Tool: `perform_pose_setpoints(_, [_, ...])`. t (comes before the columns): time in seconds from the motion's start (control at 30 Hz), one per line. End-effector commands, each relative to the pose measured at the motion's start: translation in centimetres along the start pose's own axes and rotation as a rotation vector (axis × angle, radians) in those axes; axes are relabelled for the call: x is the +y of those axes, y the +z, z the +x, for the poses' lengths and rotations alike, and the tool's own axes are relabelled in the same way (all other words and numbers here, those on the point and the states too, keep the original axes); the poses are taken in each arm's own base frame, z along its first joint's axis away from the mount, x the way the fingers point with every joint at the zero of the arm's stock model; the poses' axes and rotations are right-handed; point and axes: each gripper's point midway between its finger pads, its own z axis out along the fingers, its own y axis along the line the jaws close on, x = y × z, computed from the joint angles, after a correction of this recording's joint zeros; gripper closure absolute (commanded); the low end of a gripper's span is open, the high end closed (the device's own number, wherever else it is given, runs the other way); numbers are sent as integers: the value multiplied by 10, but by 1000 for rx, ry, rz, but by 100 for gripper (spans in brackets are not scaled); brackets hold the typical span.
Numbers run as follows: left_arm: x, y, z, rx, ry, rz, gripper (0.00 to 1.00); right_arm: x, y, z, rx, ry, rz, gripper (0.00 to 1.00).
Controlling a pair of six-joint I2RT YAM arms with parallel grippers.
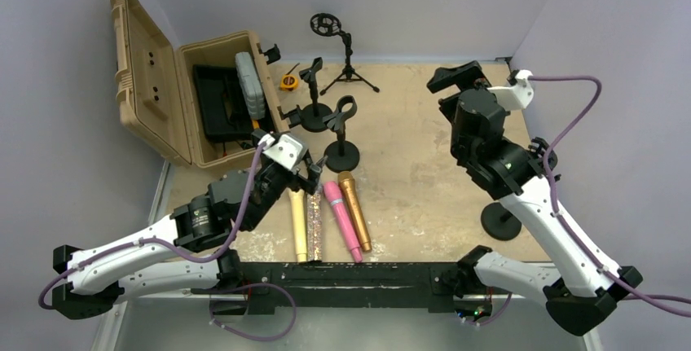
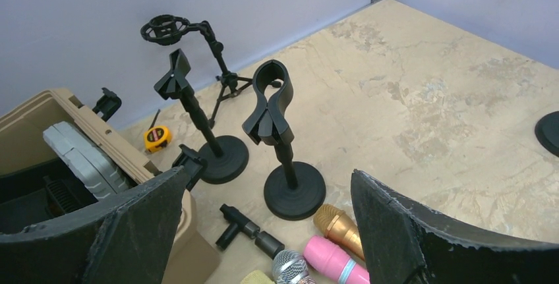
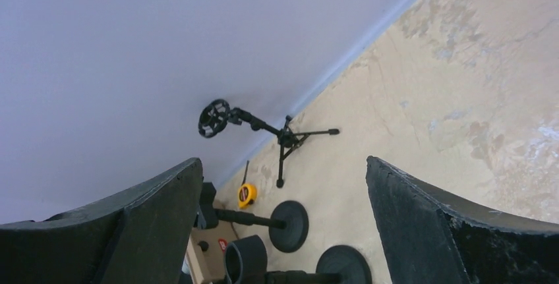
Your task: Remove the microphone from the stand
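Left gripper (image 2: 267, 177) jaws apart, empty, near side of clip stand (image 2: 270, 106); right gripper (image 3: 283, 165) likewise apart, apparently empty.

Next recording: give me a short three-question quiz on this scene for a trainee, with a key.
1. True or false: the clip of the nearer round-base stand holds a microphone.
2. How many microphones lie flat on the table in front of the stands?
3. The yellow tape measure lies: A) among the four mics; B) on the table by the tan case; C) on a stand's base.
Key: 1 false; 2 four; 3 B.
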Motion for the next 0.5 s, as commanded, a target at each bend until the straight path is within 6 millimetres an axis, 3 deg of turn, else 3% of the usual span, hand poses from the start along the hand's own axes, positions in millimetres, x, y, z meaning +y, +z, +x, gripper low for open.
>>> perform_pose_setpoints(0.0, [-2,-2,-19,-40,-65,25,8,-23,-15,-50,-139,93,118,10])
perform_pose_setpoints(0.13, [-7,-2,-19,-35,-77,48,8,-39,-20,-81,-253,122,151,15])
perform_pose_setpoints(0.27, [-11,-3,-20,-38,-101,72,8,-66,-13,-110,-379,80,256,17])
perform_pose_setpoints(0.47, [-15,-5,-21,-36,-120,94,8,-85,-3,-164,-535,-14,306,17])
